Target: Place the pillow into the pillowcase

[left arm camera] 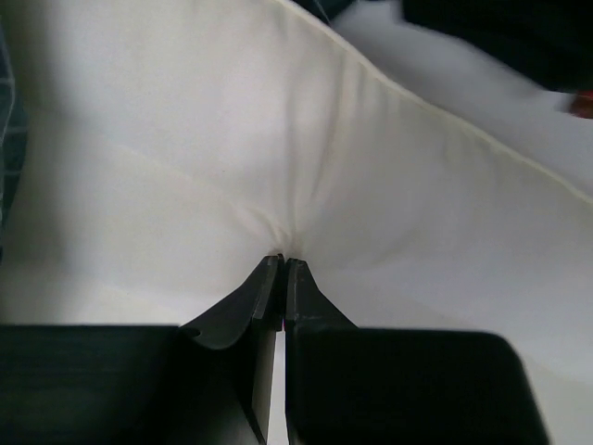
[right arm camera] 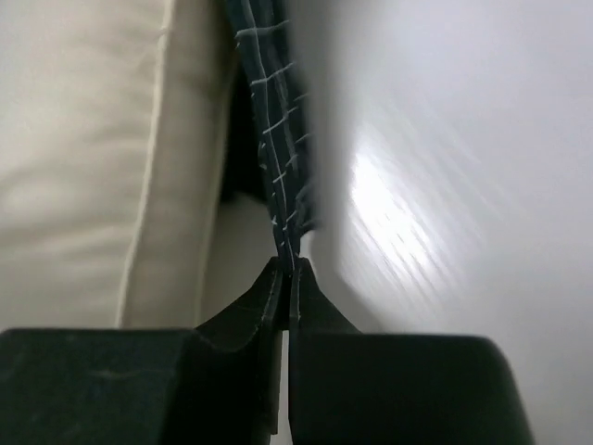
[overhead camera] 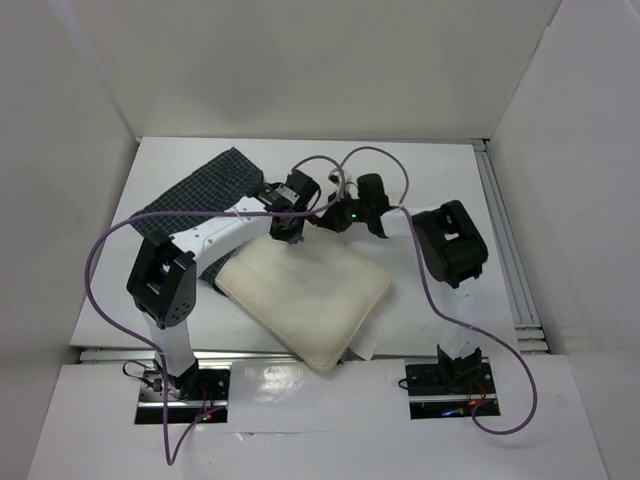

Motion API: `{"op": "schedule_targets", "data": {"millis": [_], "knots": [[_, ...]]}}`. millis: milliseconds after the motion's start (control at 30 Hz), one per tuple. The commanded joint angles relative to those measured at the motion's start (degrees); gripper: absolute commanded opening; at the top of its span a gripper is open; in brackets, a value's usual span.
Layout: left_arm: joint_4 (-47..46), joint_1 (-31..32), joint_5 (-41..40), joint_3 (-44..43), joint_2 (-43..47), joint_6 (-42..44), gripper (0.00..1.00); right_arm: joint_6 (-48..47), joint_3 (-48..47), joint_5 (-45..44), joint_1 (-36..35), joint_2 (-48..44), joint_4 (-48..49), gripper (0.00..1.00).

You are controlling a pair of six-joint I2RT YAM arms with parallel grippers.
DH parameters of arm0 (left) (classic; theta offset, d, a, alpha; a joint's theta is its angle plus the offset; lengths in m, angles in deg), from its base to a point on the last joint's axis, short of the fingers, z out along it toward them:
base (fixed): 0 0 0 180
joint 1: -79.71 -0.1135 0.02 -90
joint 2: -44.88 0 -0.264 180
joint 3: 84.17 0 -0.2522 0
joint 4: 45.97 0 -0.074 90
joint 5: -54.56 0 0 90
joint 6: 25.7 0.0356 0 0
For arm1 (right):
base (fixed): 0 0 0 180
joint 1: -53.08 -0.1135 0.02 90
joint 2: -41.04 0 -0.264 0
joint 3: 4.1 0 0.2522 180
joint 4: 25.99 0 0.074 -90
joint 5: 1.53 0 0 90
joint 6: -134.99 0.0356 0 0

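Observation:
The cream pillow lies askew in the middle of the white table, its far edge under both grippers. My left gripper is shut on a pinch of the pillow's fabric, which puckers at the tips of my left gripper. The dark checked pillowcase lies flat at the back left, partly under the left arm. My right gripper is shut on a thin edge of the pillowcase, which runs up from the tips of my right gripper beside the pillow.
White walls close in the table on three sides. A metal rail runs along the right edge. Purple cables loop over both arms. The right arm's elbow stands right of the pillow.

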Motion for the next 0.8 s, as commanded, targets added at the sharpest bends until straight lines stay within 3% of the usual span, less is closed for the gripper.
{"op": "schedule_targets", "data": {"millis": [0, 200, 300, 400, 500, 633, 700, 767], "knots": [[-0.06, -3.52, -6.38, -0.39, 3.44, -0.38, 0.0, 8.21, 10.18, -11.78, 3.61, -14.16, 12.14, 0.0], [-1.37, -6.86, -7.17, 2.32, 6.77, 0.15, 0.0, 10.5, 25.24, -19.16, 4.15, -33.65, 10.39, 0.0], [-1.9, -8.62, -4.9, 2.85, 7.3, -0.64, 0.0, 10.5, 30.88, -18.48, 3.63, -38.77, 6.19, 0.0], [-7.51, -7.76, 1.25, 2.85, 5.03, -0.64, 0.0, 9.89, 33.35, -15.33, 3.62, -38.1, 4.86, 0.0], [-9.36, -4.69, 4.06, -4.33, -2.41, -1.26, 0.0, 8.4, 33.96, -14.7, 1.25, -35.29, 5.38, 0.0], [-5.69, -0.9, 5.48, -18.03, -12.96, -1.08, 0.0, 5.85, 33.36, -11.18, -1.74, -32.3, 3.73, 0.0], [-3.15, 0.24, 3.73, -19.99, -15.19, -0.55, 0.0, 3.66, 31.77, -9.87, -2.44, -31.51, -1.09, 0.01], [-2.52, 0.25, 1.19, -19.39, -15.2, -0.55, 0.0, 4.17, 31.77, -14.33, -3.05, -33.07, -2.79, 0.14]]}}
